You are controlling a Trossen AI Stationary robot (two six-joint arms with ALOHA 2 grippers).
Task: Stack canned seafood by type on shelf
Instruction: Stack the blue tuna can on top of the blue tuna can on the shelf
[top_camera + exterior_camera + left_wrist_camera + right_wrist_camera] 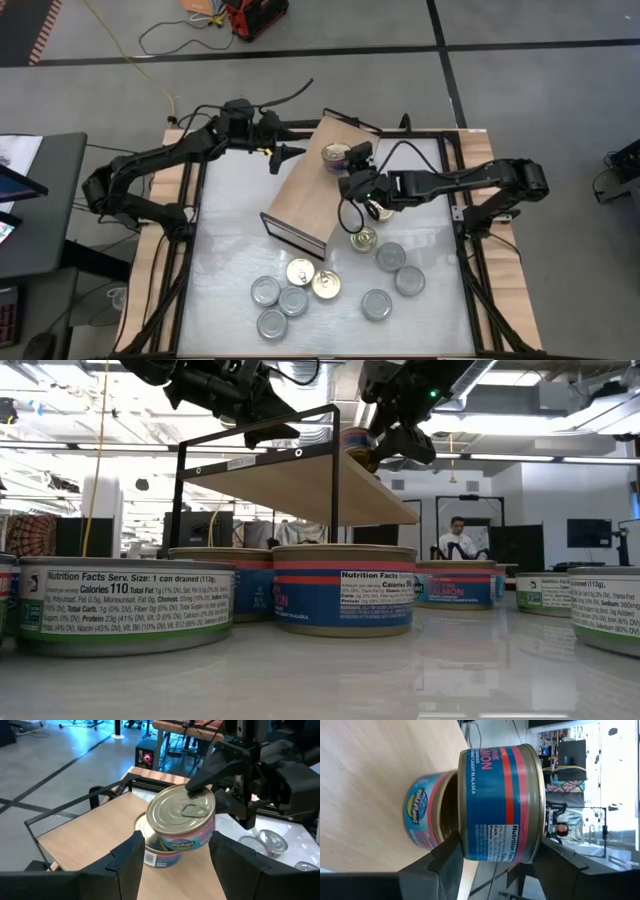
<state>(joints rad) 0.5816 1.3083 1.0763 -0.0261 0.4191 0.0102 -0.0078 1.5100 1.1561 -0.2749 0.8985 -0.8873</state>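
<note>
The shelf (pixel 300 200) stands mid-table, a light wooden board on a black frame. Near its far end a blue-and-pink can (pixel 155 851) sits on the board. Just above that can, shifted to one side, is a second can of seafood (pixel 182 817) with a gold pull-tab lid. It is tilted, and my right gripper (pixel 497 870) is shut on it. Whether the two cans touch, I cannot tell. My left gripper (pixel 172 870) hovers open over the board, just left of the cans, with nothing between its fingers. My right gripper pinches the upper can top to bottom. One finger (pixel 200 781) lies on the lid's rim (pixel 197 795), the other under the base (pixel 464 845). The fingers reach in from the table's right, slanting a little down. The can is tilted over the lower can.
Several loose cans lie on the white table toward its near edge, a group left (pixel 295 290) and a group right (pixel 395 265). In the low view they stand in a row in front (pixel 345 600). A person (pixel 458 540) sits in the room beyond.
</note>
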